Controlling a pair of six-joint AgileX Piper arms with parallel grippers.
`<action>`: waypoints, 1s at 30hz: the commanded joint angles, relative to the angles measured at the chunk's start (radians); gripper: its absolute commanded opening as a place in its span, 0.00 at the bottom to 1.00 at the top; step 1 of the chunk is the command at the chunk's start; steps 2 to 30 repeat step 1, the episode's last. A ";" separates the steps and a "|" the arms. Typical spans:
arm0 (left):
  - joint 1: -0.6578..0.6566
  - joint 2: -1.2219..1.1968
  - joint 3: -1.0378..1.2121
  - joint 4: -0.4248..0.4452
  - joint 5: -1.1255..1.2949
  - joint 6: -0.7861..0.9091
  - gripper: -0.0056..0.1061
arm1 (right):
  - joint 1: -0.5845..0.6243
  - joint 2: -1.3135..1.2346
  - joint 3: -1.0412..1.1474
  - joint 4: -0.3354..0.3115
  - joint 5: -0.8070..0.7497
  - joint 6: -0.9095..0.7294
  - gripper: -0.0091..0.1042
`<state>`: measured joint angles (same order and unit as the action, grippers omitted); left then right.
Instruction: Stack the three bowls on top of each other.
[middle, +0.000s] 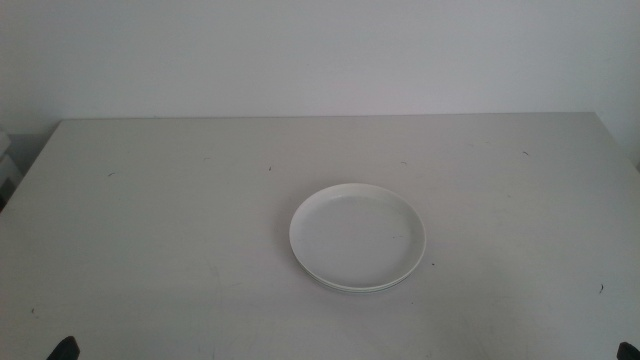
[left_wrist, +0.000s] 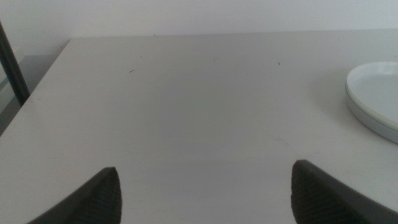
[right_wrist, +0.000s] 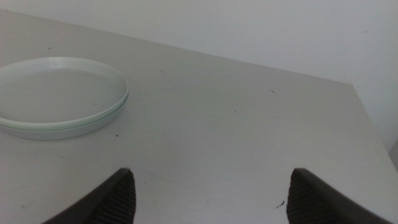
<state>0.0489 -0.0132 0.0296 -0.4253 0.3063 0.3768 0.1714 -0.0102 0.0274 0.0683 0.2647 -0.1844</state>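
The bowls (middle: 357, 237) sit nested in one stack near the middle of the table, slightly right of centre. The top bowl is white and empty, and thin rims of lower ones show under its near edge. The stack also shows in the left wrist view (left_wrist: 379, 99) and in the right wrist view (right_wrist: 59, 96), where a pale green seam runs between the rims. My left gripper (left_wrist: 205, 190) is open over bare table near the front left, well away from the stack. Open as well, my right gripper (right_wrist: 208, 196) hangs near the front right, holding nothing.
The white table (middle: 150, 220) ends at a pale wall behind. Its left edge (left_wrist: 37, 93) has a dark pole beside it, and its right corner (right_wrist: 357, 99) shows in the right wrist view. Small dark specks dot the surface.
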 joint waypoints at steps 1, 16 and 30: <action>0.000 -0.015 -0.004 -0.013 -0.069 -0.005 0.99 | -0.008 -0.027 -0.006 -0.003 -0.078 -0.008 0.62; 0.000 -0.015 -0.004 -0.013 -0.069 -0.005 0.99 | -0.008 -0.027 -0.006 -0.003 -0.078 -0.008 0.62; 0.000 -0.015 -0.004 -0.013 -0.069 -0.005 0.99 | -0.008 -0.027 -0.006 -0.003 -0.078 -0.008 0.62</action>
